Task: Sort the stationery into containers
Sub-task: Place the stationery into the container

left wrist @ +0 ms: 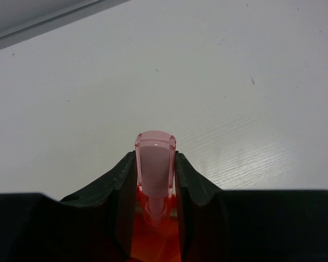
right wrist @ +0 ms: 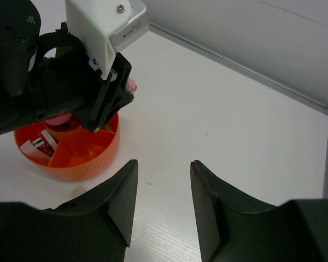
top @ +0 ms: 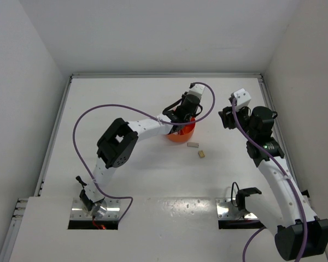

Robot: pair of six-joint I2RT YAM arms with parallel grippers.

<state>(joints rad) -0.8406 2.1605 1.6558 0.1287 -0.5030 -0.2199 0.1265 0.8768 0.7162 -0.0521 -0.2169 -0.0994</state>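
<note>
My left gripper [top: 187, 113] hovers over the round orange tub [top: 181, 134] and is shut on a stubby pink-capped tube [left wrist: 155, 161], cap pointing outward. In the left wrist view the tub [left wrist: 152, 240] shows orange directly beneath the gripper [left wrist: 155, 157]. In the right wrist view the tub [right wrist: 71, 158] has divided compartments holding a small white and red item [right wrist: 38, 145] and something pink in the central well [right wrist: 63, 121]. Two tiny beige blocks [top: 193, 145] [top: 201, 154] lie on the table just right of the tub. My right gripper [right wrist: 163, 165] is open and empty, right of the tub [top: 225, 118].
White walls enclose the table on the left, back and right, with a metal rail [right wrist: 246, 71] along the back edge. The left arm's purple cable [top: 82, 123] loops over the left half of the table. Mounting plates [top: 95, 210] sit at the near edge.
</note>
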